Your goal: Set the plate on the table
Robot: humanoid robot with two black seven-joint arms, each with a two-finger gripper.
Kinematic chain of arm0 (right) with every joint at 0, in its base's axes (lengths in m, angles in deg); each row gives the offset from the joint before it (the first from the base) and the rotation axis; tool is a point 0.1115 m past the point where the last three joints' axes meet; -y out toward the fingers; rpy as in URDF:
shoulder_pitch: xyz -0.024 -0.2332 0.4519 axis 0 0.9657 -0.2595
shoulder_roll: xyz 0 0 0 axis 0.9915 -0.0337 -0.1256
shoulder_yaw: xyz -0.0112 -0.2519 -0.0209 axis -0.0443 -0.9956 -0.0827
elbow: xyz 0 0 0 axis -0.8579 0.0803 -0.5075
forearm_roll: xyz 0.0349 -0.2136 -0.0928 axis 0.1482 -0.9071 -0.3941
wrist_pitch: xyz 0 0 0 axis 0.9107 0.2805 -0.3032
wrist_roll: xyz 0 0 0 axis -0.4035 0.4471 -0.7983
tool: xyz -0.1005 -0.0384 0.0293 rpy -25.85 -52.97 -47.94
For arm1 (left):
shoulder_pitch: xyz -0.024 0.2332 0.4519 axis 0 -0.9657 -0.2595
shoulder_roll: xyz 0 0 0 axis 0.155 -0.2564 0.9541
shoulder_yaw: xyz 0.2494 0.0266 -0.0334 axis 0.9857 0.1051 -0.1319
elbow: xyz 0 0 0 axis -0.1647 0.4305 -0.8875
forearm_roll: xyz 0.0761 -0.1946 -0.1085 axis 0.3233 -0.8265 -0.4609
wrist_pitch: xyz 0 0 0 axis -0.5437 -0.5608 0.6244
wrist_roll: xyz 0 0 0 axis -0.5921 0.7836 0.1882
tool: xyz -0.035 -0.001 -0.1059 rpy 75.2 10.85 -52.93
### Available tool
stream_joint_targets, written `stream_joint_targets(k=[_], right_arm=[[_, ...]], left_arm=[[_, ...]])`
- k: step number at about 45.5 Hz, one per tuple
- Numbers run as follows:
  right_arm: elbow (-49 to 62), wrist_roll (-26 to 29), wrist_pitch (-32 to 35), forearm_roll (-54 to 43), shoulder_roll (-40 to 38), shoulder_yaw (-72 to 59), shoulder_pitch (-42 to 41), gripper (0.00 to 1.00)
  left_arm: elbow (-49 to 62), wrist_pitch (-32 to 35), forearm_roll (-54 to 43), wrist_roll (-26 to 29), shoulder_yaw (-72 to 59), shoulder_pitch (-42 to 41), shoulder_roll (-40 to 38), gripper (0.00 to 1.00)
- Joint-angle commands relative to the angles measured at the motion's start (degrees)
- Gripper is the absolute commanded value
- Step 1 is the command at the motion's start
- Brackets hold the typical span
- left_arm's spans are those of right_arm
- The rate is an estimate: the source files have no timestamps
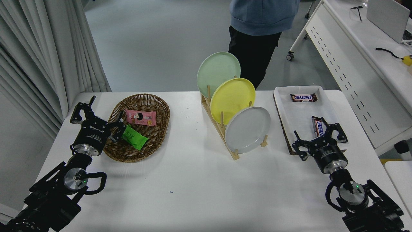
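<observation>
- Sitting untouched so far: the light grey plate (pixel 248 129) is still standing on edge in the wooden dish rack (pixel 225 135), so as far as I can tell nothing of the job is done yet.
- Looking at the rack, it's holding three plates in a row running toward 11 o'clock: the grey one is occupying the nearest slot, the yellow plate (pixel 232 100) is sitting right behind it and overlapping it, and the pale green plate (pixel 218 69) is standing at the far end.
- Looking at the plate itself, it's round, plain, matte light grey with a shallow raised rim, tilting back against the pegs with its face turning toward 4 o'clock or so.
- The right gripper (pixel 318 137) is hovering at about 3 o'clock of the plate, well apart from it, over the near end of the lined tray (pixel 297 111) with the Snickers bars (pixel 304 97); its fingers are spreading wide and carrying nothing.
- The left gripper (pixel 96 111) is parking at 9 o'clock by the wicker basket (pixel 141 127), also splayed and empty.
- What's remaining, I'm guessing: reaching over, pinching the rim, lifting it clear of the pegs, and laying it flat on bare white table (pixel 193 183), probably the big free patch at 6 o'clock of the rack.
</observation>
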Motion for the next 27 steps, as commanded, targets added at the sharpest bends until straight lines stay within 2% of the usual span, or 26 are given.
stream_joint_targets(k=[1, 27], right_arm=[[-0.01, 0.01, -0.05, 0.00, 0.21, -0.20, -0.02, 1.00], [0.08, 0.01, 0.13, 0.00, 0.21, -0.11, 0.16, 1.00]], left_arm=[[-0.03, -0.03, 0.00, 0.00, -0.03, 0.00, 0.00, 1.00], [-0.03, -0.03, 0.00, 0.00, -0.03, 0.00, 0.00, 1.00]])
